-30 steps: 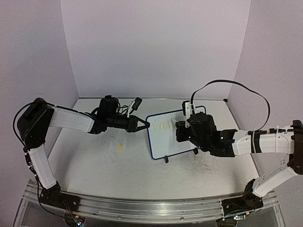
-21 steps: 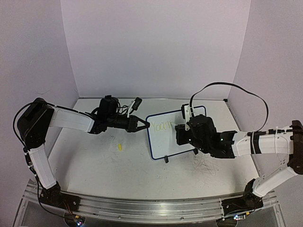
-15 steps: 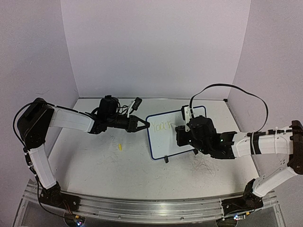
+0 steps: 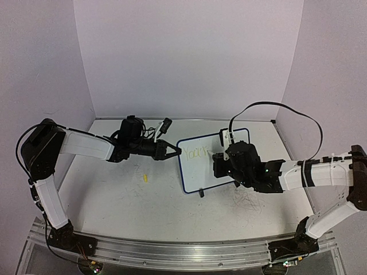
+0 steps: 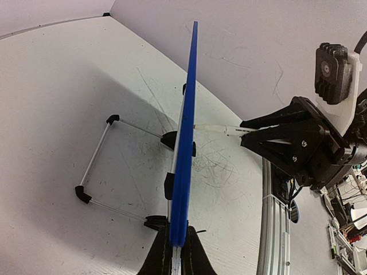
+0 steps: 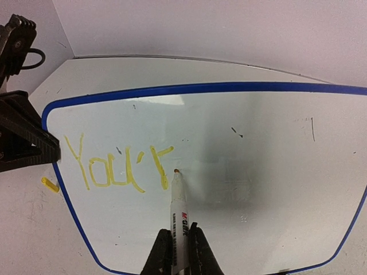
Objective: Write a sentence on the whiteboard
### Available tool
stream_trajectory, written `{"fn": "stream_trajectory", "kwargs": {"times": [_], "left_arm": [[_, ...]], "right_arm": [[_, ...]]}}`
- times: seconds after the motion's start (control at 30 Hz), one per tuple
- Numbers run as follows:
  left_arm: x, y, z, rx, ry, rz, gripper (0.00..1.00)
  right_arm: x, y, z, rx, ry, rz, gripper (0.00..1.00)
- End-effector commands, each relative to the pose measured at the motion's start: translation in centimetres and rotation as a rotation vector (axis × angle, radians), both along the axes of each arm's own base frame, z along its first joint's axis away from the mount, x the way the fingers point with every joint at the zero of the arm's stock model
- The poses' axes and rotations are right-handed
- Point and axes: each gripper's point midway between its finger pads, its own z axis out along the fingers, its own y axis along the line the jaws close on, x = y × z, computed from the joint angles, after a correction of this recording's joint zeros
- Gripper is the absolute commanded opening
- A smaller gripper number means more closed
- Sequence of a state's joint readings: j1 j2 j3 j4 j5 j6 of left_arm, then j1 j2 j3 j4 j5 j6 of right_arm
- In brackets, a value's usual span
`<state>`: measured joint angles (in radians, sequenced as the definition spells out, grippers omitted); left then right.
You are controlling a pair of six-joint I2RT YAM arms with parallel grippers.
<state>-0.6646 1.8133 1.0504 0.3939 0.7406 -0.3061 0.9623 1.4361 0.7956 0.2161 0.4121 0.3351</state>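
The whiteboard [image 4: 195, 174] stands tilted on its black feet at mid-table, and the left wrist view shows its blue rim [image 5: 187, 137] edge-on. My left gripper [image 4: 176, 151] [image 5: 177, 253] is shut on the board's left edge. The sentence [image 4: 198, 153] [image 6: 114, 166] is a yellow "You'r" at the board's upper left. My right gripper [image 4: 218, 162] [image 6: 179, 256] is shut on a white marker [image 6: 179, 212] [image 5: 221, 129]. The marker's tip rests at the board's face just right of the last letter.
A small yellow marker cap [image 4: 145, 177] [image 6: 50, 184] lies on the table left of the board. Behind the board its wire stand [image 5: 95, 165] reaches over the table. Old scribbles mark the tabletop [image 4: 246, 200]. Walls enclose the table at the back and sides.
My right gripper with the marker has shifted only slightly. The left gripper and the board have not moved.
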Motion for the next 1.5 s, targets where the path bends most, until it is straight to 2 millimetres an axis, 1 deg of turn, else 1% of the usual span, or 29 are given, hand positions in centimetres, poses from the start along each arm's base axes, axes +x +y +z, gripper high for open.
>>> {"fn": "stream_trajectory", "kwargs": {"times": [0.0, 0.2, 0.77, 1.0, 1.47], "left_arm": [[-1.6, -0.5, 0.9, -0.008, 0.000, -0.062, 0.00], [-1.6, -0.5, 0.9, -0.008, 0.000, -0.061, 0.00], [-1.6, -0.5, 1.0, -0.008, -0.003, -0.062, 0.00], [-1.6, -0.5, 1.0, -0.009, -0.003, -0.062, 0.00], [-1.6, -0.5, 1.0, -0.009, -0.003, -0.064, 0.00]], "right_arm": [[1.2, -1.1, 1.3, 0.025, -0.034, -0.083, 0.00], [1.5, -1.7, 2.5, 0.040, -0.060, -0.115, 0.00], [2.0, -0.4, 3.8, 0.051, -0.094, -0.078, 0.00], [1.9, -0.1, 2.9, 0.049, -0.072, -0.061, 0.00], [0.6, -0.2, -0.6, 0.044, 0.013, -0.029, 0.00]]}}
